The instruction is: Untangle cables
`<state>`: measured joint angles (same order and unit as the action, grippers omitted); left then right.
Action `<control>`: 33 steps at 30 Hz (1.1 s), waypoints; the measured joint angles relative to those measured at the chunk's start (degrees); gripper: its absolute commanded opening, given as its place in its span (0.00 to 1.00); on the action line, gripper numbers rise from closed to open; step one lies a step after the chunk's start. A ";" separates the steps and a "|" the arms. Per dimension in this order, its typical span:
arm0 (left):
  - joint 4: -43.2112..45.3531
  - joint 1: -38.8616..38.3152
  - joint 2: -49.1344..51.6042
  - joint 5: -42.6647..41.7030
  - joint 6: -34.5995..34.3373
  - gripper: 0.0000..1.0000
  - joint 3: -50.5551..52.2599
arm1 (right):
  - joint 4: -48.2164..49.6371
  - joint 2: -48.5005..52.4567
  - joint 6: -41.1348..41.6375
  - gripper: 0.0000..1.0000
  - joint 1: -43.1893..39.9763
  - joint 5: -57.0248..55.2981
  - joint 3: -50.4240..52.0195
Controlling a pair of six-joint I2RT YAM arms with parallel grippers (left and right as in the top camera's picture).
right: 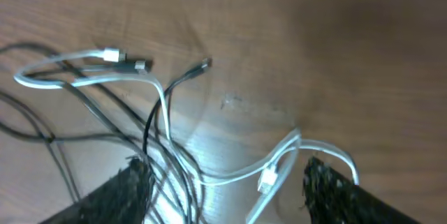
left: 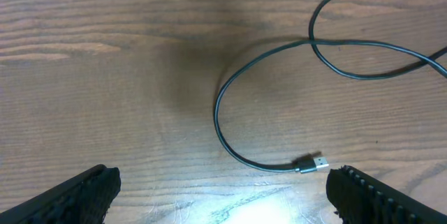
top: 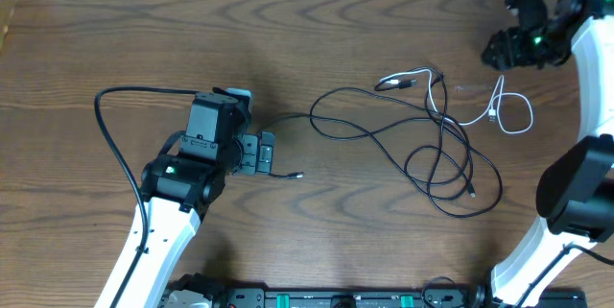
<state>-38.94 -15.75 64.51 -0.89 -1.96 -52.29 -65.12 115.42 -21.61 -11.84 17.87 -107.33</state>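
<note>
Wood-grain table [top: 288, 20] fills every view. At its left the left gripper [left: 223, 178] hangs well above the table and has its fingers spread wide with nothing between them. At the far right corner the right arm [top: 585, 87] reaches up. The right gripper [right: 227, 175] hangs above the table, its fingers apart and closed on nothing.

A thin black cable [left: 216, 112] runs mostly left to right across the table's middle in loose loops. The loops bunch and cross each other right of centre. A white cable [right: 162, 102], equally thin, crosses the black one there and curls into a loop near the right arm.

The black cable's silver plug [left: 314, 162] lies flat just ahead of the left gripper, pointing right. A white plug [right: 267, 178] lies below the right gripper.
</note>
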 measured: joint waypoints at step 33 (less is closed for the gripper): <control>-0.02 0.00 0.02 -0.02 0.00 0.99 0.00 | 41.05 0.04 -9.14 0.78 9.07 12.59 32.81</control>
<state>-38.96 -15.75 64.53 -0.91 -1.96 -52.29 -24.08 115.46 -30.74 -2.76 30.46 -74.52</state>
